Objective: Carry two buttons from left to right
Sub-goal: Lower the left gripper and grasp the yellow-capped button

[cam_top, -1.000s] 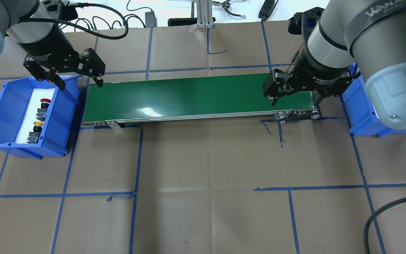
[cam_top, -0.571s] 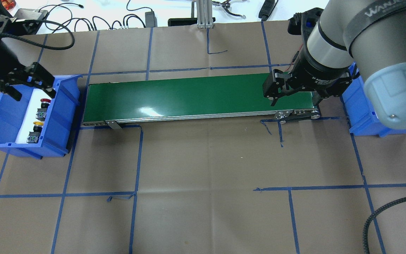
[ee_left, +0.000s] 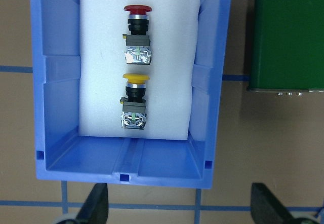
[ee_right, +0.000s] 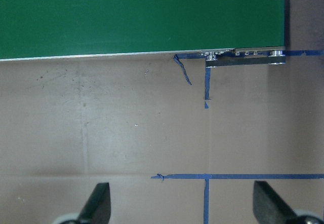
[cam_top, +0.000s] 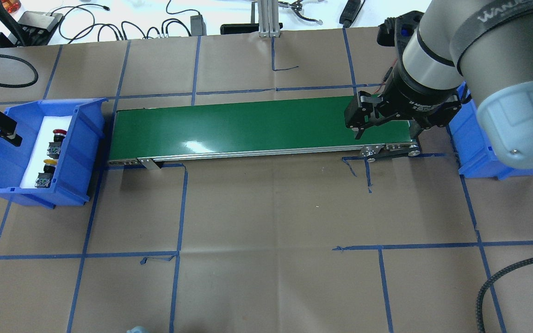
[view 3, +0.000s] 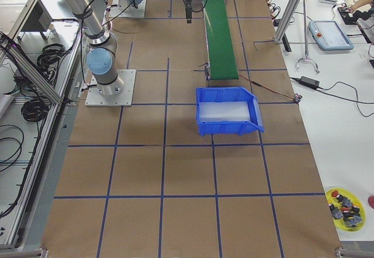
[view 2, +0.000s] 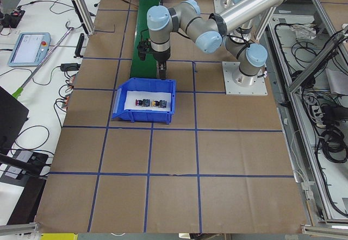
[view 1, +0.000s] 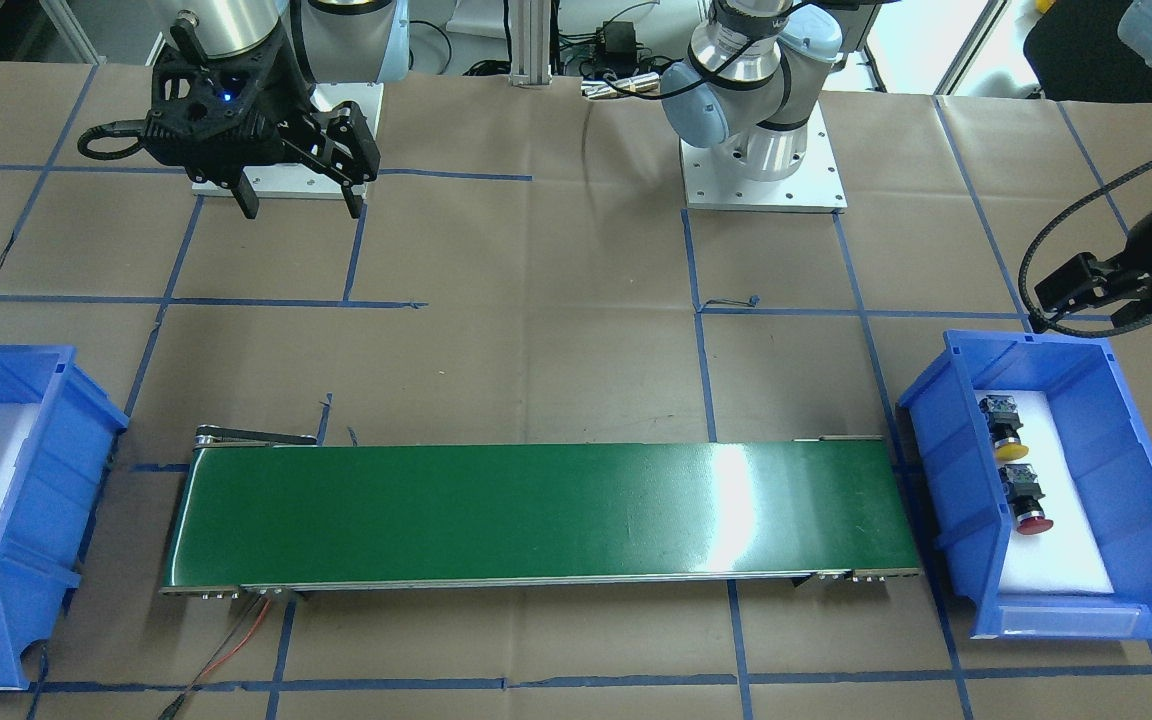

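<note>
Red-capped push-button (ee_left: 137,34): lies on the white foam pad (ee_left: 101,82) in the left blue plastic bin (ee_left: 55,72).
Yellow-capped push-button (ee_left: 134,100): same pad, just nearer.
Left gripper (ee_left: 181,206): fingers wide apart, holding nothing; cut off at the overhead frame edge.
Right gripper (view 1: 301,198): wide apart, holding nothing, near the green conveyor belt (cam_top: 248,125) right end.
Right blue bin (view 1: 26,480): mostly hidden overhead behind the arm; clearer from the front.

The red-capped button (ee_left: 137,35) and the yellow-capped button (ee_left: 134,102) have black-and-grey bodies and sit on white foam (ee_left: 104,82) in a blue bin (ee_left: 54,82). The belt (cam_top: 257,125) is glossy green. The desk (cam_top: 271,208) is brown paper, crossed by a grid of blue tape (cam_top: 181,208).
</note>
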### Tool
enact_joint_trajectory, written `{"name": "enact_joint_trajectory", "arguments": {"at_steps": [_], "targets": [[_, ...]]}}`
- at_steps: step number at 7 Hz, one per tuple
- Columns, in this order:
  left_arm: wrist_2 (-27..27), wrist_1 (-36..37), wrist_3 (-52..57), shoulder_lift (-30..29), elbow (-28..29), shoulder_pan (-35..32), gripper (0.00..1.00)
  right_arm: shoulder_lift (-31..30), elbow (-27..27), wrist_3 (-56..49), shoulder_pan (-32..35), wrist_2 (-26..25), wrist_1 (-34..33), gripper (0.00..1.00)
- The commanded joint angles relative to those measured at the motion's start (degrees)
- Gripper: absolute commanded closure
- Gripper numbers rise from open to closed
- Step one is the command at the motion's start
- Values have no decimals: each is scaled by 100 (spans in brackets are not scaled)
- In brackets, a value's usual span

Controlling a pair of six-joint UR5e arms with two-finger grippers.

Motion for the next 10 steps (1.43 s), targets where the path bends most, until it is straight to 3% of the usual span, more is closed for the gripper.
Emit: {"name": "enact_joint_trajectory", "arguments": {"at_steps": [1, 5, 8, 10], "targets": [[-4, 781, 241, -276, -376, 146, 0, -7, 0, -3, 0, 18, -9, 0], [-74, 2505, 409, -812, -1326, 305, 0, -7, -9, -12, 0, 18, -9, 0], [-83, 3147, 401, -1347, -1363, 288, 0, 2, 0, -12, 0, 10, -9, 0], [-101, 3158, 401, -1463, -1363, 252, 0, 2, -9, -12, 0, 10, -9, 0]]}}
